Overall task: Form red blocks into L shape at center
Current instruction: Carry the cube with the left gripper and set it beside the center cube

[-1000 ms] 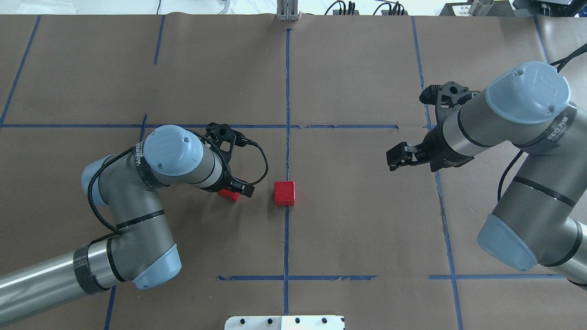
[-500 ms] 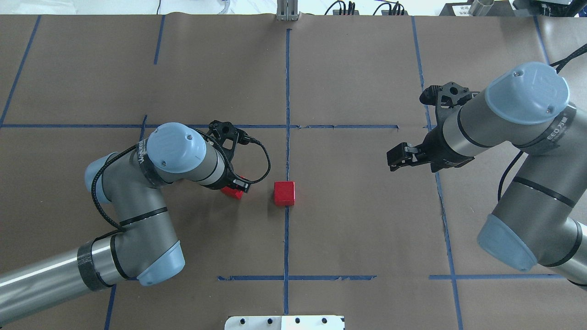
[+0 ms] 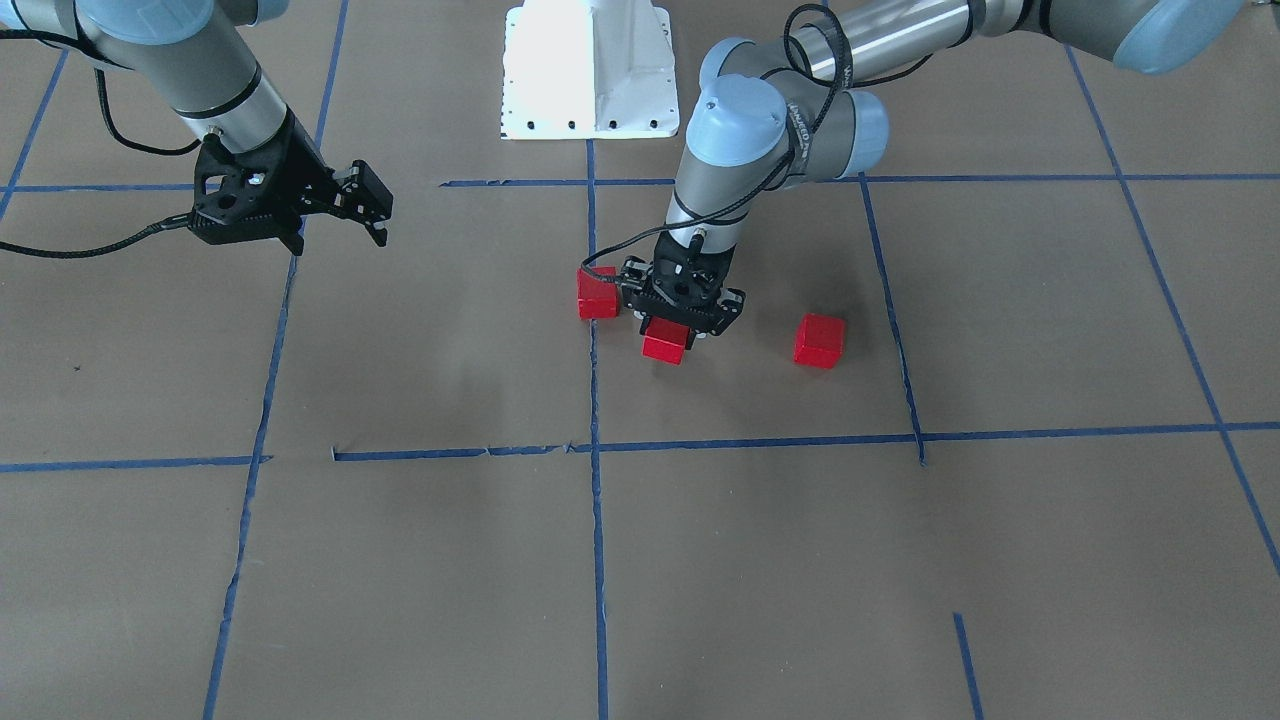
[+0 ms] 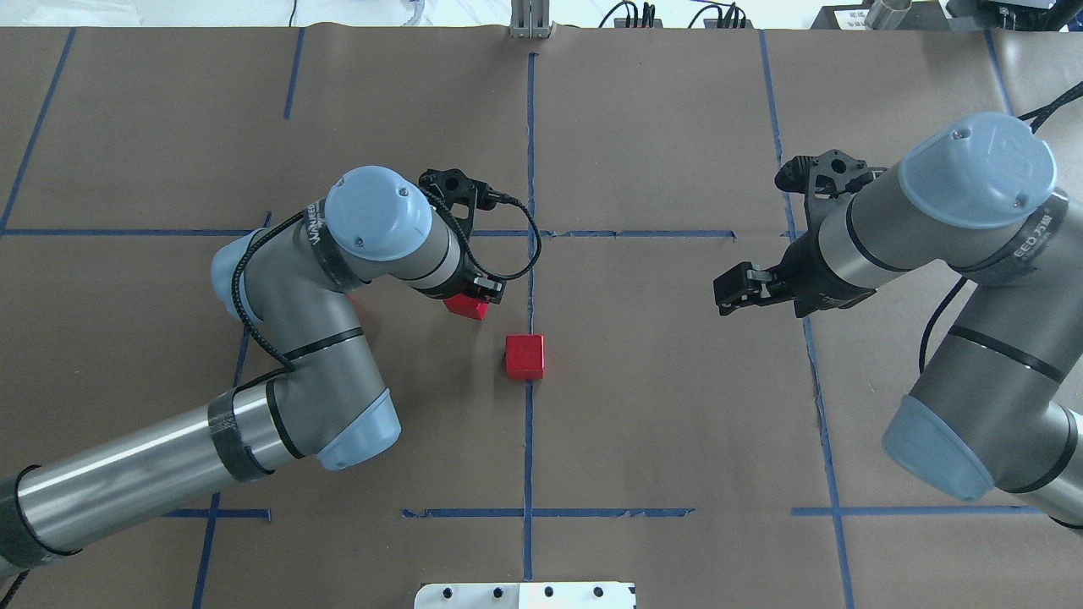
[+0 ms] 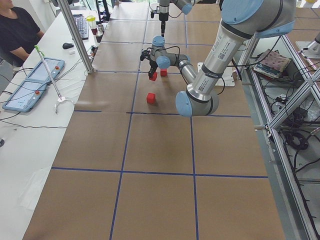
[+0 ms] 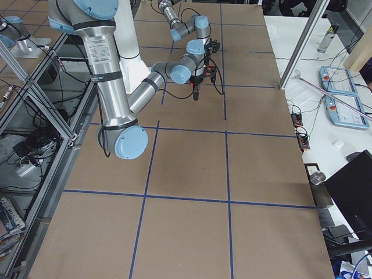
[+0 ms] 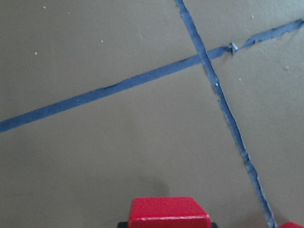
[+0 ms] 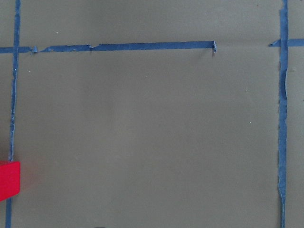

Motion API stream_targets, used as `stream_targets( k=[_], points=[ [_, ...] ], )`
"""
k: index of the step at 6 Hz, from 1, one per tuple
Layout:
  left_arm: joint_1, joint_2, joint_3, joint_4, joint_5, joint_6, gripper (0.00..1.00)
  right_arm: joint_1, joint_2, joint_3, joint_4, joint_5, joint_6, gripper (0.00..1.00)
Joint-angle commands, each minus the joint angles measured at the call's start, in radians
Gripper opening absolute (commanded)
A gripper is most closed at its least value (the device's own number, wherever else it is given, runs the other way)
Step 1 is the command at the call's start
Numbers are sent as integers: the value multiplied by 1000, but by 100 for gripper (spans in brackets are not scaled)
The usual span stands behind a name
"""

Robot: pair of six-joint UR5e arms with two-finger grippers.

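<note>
Seen from above, reading left to right across the table. Farthest left, hidden under the left arm from overhead but plain in the front camera, a loose cube (image 3: 819, 340) sits alone on the brown paper (image 4: 660, 381), well apart from the others. Next, the left gripper (image 4: 475, 298) points down with its fingers closed on a held cube (image 4: 465, 307). That cube seems raised just clear of the paper, near the central tape line (image 4: 530, 152). Then the centre cube (image 4: 525, 356) rests on that line in the middle of the table, near the held one but not touching it. Far right, the right gripper (image 4: 729, 289) hovers with fingers spread, holding nothing. All three cubes are small, bright red, matte and sharp-edged; the paper is flat and dull, the blue tape thin and frayed. The step in hand looks like carrying the second cube to the centre. Next it likely needs setting down flush against the centre cube, faces square, without nudging it.
</note>
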Motion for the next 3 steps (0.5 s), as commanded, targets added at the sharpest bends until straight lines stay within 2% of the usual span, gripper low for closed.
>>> stream_targets(
  k=[1,3],
  points=[
    [6,-121,70,107,-1,-241,0,2,-3,3,-1,2,2,100],
    [35,-138,98,109,0,-326,0,47,-44,27,1,56,0,100]
  ],
)
